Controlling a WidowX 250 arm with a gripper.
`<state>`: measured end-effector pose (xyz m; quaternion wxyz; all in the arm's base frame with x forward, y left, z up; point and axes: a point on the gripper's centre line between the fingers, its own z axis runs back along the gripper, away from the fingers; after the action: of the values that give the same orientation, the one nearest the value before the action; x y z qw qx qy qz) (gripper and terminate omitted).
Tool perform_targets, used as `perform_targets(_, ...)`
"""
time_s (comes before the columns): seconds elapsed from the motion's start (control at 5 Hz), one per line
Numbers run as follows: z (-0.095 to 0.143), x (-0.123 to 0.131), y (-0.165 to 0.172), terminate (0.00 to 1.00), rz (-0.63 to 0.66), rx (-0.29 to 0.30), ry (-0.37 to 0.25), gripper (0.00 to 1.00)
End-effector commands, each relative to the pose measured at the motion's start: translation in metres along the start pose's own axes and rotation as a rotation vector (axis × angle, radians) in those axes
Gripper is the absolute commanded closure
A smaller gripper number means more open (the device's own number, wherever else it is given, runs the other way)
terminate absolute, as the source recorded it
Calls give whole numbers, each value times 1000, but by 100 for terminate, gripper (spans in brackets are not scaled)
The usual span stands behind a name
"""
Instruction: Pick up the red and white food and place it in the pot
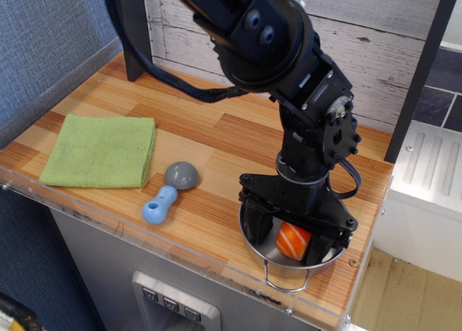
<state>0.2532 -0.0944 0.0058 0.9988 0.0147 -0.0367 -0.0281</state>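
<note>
The red and white food, an orange-red sushi toy with white stripes, lies inside the shiny steel pot at the front right of the table. My gripper hangs straight down over the pot, with its black fingers spread to either side of the sushi. The left finger stands clear of the toy. The right finger is close beside it. The gripper looks open. The arm hides the pot's far rim. One wire handle shows at the front.
A blue and grey mushroom-like toy lies left of the pot. A folded green cloth is at the far left. The pot sits near the table's front right edge. A dark post stands at the back left.
</note>
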Motion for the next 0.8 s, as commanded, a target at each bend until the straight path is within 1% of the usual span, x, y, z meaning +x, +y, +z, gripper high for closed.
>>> perform_targets(0.0, 52, -2, 7, 0, -4, -27, -93, 0)
perform_targets(0.2, 72, -1, 4, 0, 4, -52, -131, 0)
perform_targets(0.4, 93, -6, 3, 0, 14, -66, -176, 0)
perform_targets(0.6, 110, -12, 4, 0, 27, -68, -210, 0)
